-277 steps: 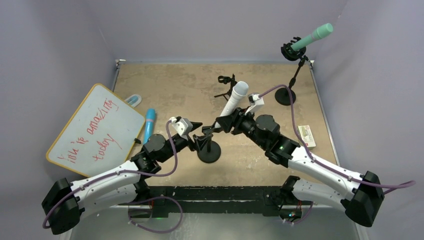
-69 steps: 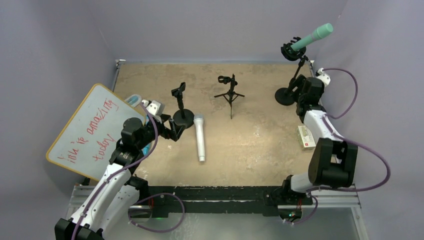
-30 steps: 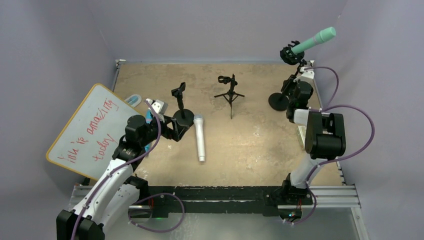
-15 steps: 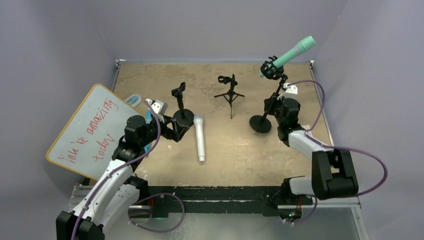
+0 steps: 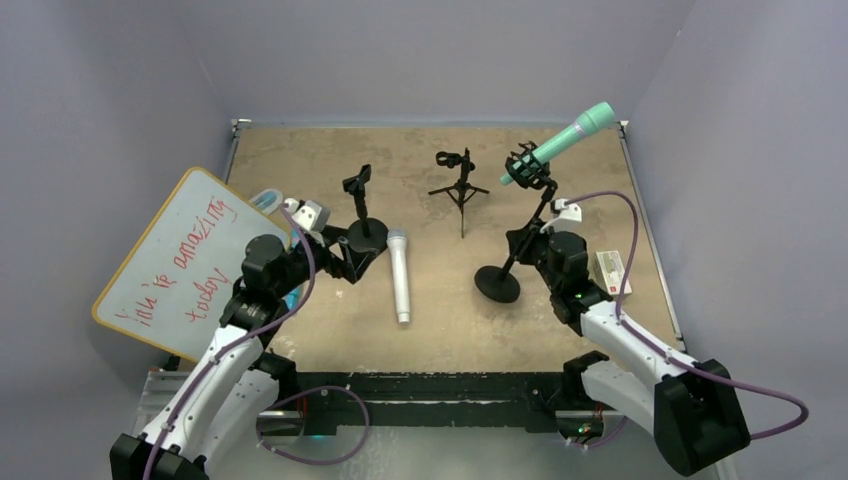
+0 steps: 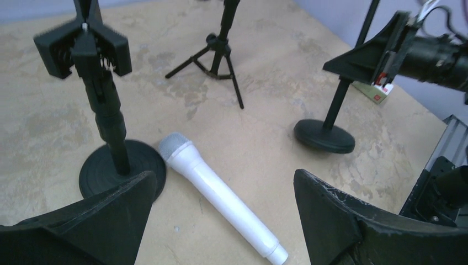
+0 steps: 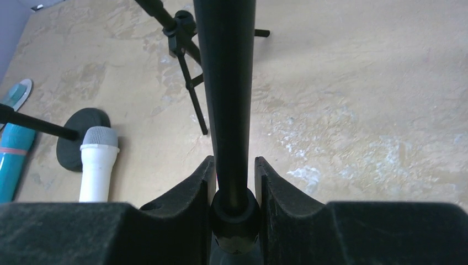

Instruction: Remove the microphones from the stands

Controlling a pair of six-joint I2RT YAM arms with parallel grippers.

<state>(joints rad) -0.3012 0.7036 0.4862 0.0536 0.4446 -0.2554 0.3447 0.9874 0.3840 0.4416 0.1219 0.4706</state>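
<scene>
Dragged inward since earlier, black round-base stand (image 5: pixel 512 250) now sits right of small black tripod (image 5: pixel 460 190); teal plastic microphone (image 5: pixel 560 138) is clipped atop it, tilted, up right of tripod. Stand pole is clenched in right gripper (image 7: pixel 233 165) fingers; left gripper (image 5: pixel 345 262) fingers are released and empty. Microphone looks light, rigid, smooth: grasp mid-barrel.

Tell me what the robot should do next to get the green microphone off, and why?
Probably move the left gripper over to the green microphone. That gripper is open and holds nothing, while the right gripper is shut on the stand pole and can steady it. The microphone sits in the clip on top.
</scene>
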